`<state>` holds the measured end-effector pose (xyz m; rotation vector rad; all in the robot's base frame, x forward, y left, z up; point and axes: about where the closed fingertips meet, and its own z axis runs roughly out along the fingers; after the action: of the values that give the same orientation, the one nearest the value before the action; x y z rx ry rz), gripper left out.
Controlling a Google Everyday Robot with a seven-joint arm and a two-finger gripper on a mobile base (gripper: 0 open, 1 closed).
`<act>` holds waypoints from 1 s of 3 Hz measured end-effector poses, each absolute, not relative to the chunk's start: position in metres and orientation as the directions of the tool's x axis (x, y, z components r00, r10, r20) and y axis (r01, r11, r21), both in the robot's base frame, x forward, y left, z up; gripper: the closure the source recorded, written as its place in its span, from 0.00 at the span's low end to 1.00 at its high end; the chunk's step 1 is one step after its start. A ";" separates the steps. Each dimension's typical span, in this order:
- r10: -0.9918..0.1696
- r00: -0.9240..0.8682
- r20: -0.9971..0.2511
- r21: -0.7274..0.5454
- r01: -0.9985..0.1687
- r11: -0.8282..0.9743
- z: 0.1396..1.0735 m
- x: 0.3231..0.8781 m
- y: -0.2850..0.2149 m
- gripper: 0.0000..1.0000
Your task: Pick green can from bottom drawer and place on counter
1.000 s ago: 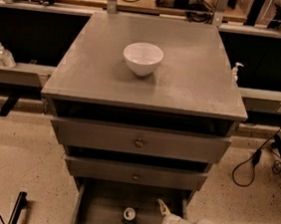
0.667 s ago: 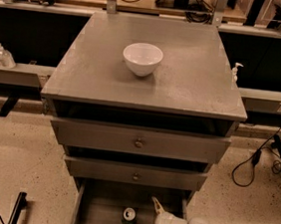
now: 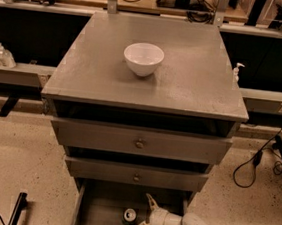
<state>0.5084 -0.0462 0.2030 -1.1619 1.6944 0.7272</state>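
Reaching into the bottom drawer (image 3: 98, 211): my gripper (image 3: 144, 216) sits right of the drawer's centre, fingers spread wide, holding nothing. Green can (image 3: 129, 215) stands upright mid-drawer, just beyond my fingertips toward the drawer's left wall. Likely next: slide that way, then close.

The counter (image 3: 194, 85) carries one white bowl (image 3: 143, 58), while the pincer (image 3: 143, 215) sits low in the bottom drawer (image 3: 101, 215).

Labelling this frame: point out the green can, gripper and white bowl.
green can (image 3: 130, 214): camera view, silver top.
gripper (image 3: 140, 215): camera view, midway between open fingertips, in bottom drawer (image 3: 103, 207).
white bowl (image 3: 143, 60): camera view, front wall.
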 end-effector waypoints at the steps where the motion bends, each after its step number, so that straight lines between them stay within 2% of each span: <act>1: -0.365 -0.141 -0.920 -0.001 -0.932 0.363 0.194 0.512 -0.028 0.02; 3: -0.313 -0.128 -0.941 0.026 -0.950 0.311 0.196 0.511 -0.007 0.48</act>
<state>0.5108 -0.0072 0.1958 -1.1664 1.6403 0.8532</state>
